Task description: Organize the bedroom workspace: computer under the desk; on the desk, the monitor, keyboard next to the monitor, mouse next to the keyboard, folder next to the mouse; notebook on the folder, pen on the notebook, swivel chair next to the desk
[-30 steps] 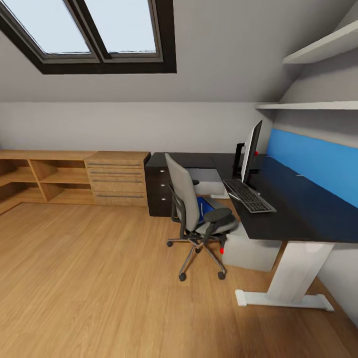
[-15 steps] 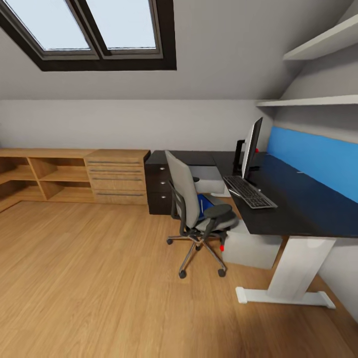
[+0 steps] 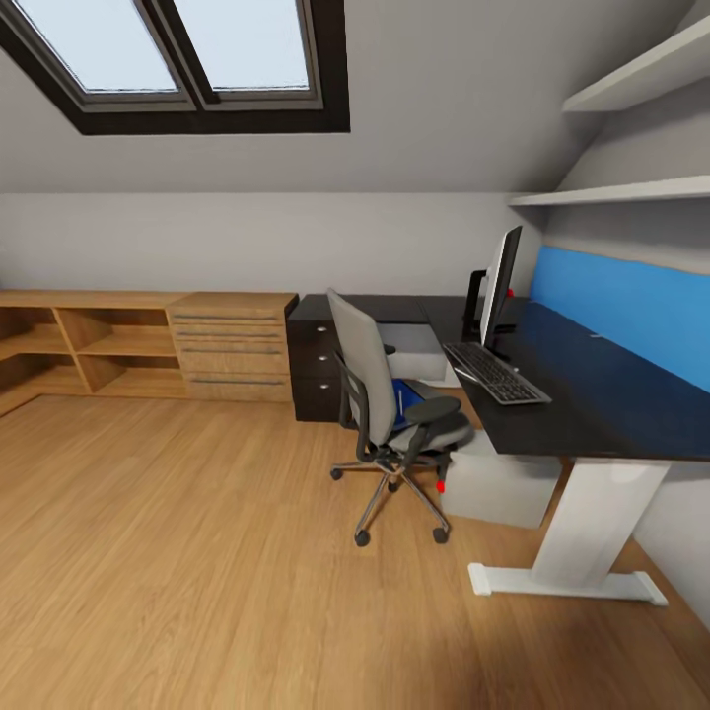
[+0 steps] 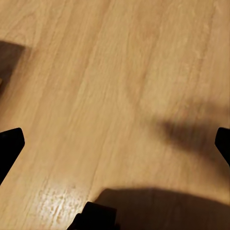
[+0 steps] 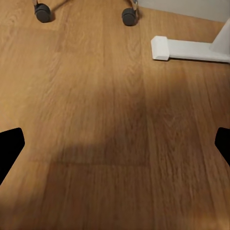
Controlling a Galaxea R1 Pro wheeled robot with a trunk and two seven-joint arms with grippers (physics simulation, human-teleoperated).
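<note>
The black-topped desk (image 3: 592,385) runs along the right wall. On it the monitor (image 3: 500,281) stands edge-on, with the black keyboard (image 3: 496,374) lying flat in front of it. Beside the desk is the grey swivel chair (image 3: 360,380), and the blue folder (image 3: 401,402) lies on its seat. Under the desk sits the light grey computer (image 3: 503,485), a red light at its corner. Mouse, notebook and pen cannot be made out. My left gripper (image 4: 115,146) and right gripper (image 5: 115,146) hang open over bare wood floor, nothing between their fingers.
A low light-wood cabinet (image 3: 232,345) with open shelves (image 3: 89,345) lines the back wall, beside black drawers (image 3: 314,365). Wall shelves (image 3: 631,192) hang above the desk. In the right wrist view are the chair's castors (image 5: 129,17) and the desk's white foot (image 5: 187,48).
The whole head view has shifted a little as the camera sank lower. None of the room's things has moved.
</note>
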